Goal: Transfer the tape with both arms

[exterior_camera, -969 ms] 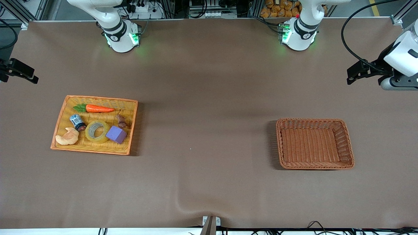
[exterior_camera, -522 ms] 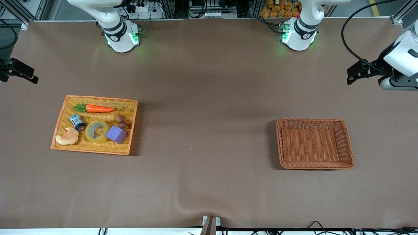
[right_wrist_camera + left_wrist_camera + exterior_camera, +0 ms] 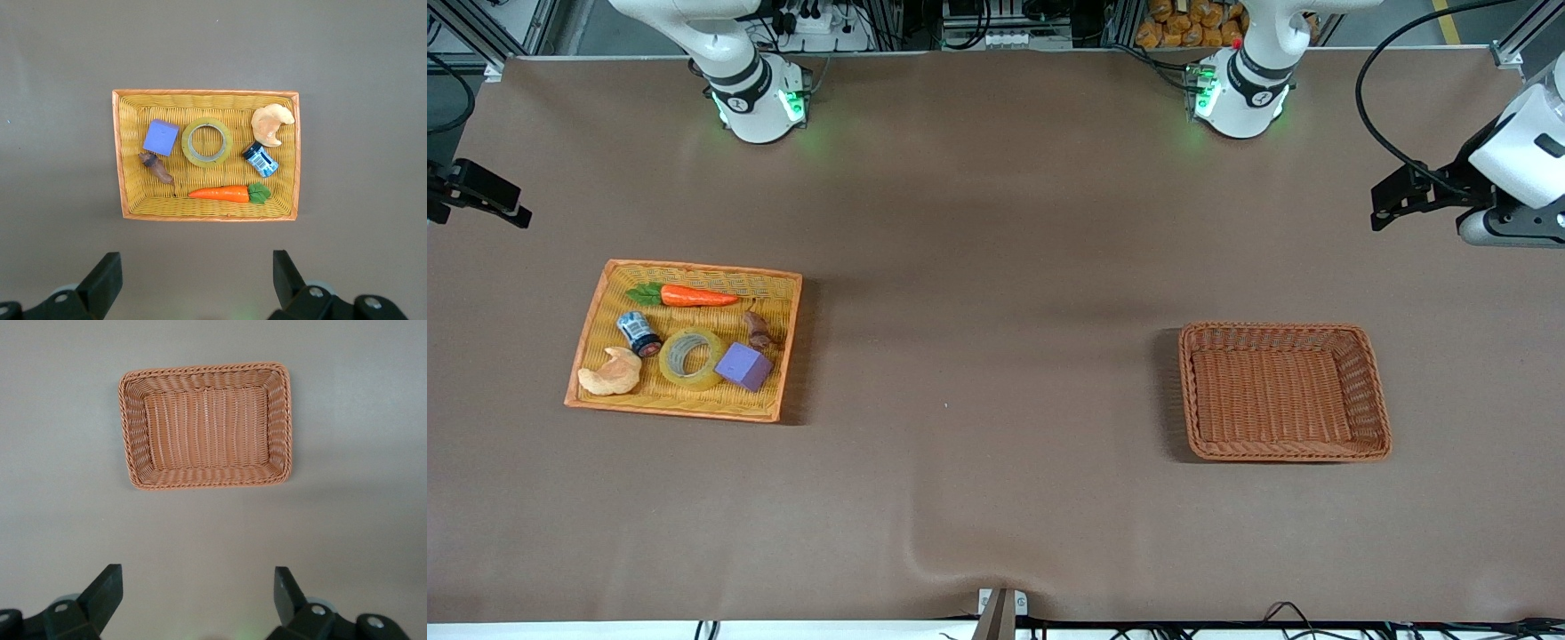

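The tape (image 3: 691,357) is a yellowish ring lying flat in a yellow wicker tray (image 3: 685,412) toward the right arm's end of the table. It lies between a purple cube (image 3: 743,365) and a small blue-labelled jar (image 3: 639,332). In the right wrist view the tape (image 3: 207,141) shows from above, with nothing on it. My right gripper (image 3: 197,267) is open and empty, high over the table beside the tray; it shows at the front view's edge (image 3: 516,212). My left gripper (image 3: 199,587) is open and empty, high over the table beside the brown basket; it also shows in the front view (image 3: 1380,212).
A brown wicker basket (image 3: 1375,391) stands toward the left arm's end of the table, with nothing in it; it also shows in the left wrist view (image 3: 127,427). The tray also holds a carrot (image 3: 696,296), a croissant (image 3: 609,373) and a small brown piece (image 3: 758,331).
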{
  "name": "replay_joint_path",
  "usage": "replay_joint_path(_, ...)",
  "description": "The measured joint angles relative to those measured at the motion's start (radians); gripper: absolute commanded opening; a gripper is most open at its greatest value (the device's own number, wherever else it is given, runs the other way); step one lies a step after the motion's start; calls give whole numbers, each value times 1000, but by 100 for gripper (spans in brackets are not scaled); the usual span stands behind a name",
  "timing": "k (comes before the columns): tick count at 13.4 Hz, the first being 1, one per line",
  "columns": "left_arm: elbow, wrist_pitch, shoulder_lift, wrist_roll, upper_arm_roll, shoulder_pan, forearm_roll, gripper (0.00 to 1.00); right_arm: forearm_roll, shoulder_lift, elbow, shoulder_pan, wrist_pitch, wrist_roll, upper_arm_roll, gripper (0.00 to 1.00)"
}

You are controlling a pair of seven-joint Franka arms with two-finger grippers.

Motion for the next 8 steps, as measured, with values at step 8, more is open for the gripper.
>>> replay_joint_path(8,-1,1,0,15,3,10,0,100,0,0,0,0,0,0,1,100)
